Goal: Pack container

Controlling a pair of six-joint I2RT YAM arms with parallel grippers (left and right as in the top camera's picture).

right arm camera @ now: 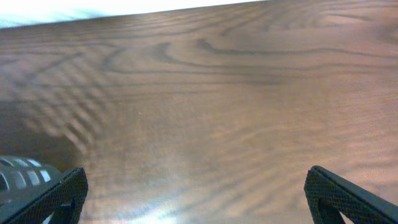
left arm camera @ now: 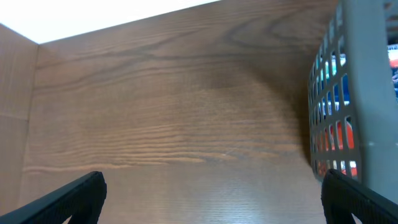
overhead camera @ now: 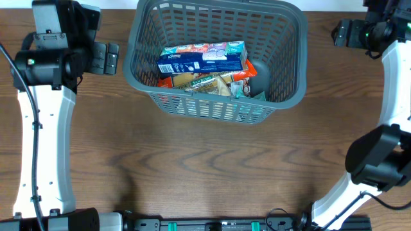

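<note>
The container (overhead camera: pixel 292 96) is a dark grey slatted basket at the top centre of the table. It holds a blue tissue box (overhead camera: pixel 202 59) on top of red, green and tan food packets. My left gripper (overhead camera: pixel 104 58) is open and empty, just left of the basket; the left wrist view shows its fingers (left arm camera: pixel 211 193) wide apart with the basket wall (left arm camera: pixel 360 93) at the right. My right gripper (overhead camera: pixel 340 32) is open and empty at the far right, apart from the basket; its fingers (right arm camera: pixel 196 193) spread over bare wood.
The wooden table (overhead camera: pixel 205 167) stretches in front of the basket. The white arm links (overhead camera: pixel 42 141) stand at the left and at the right side (overhead camera: pixel 392 83). A corner of the basket (right arm camera: pixel 18 171) shows in the right wrist view.
</note>
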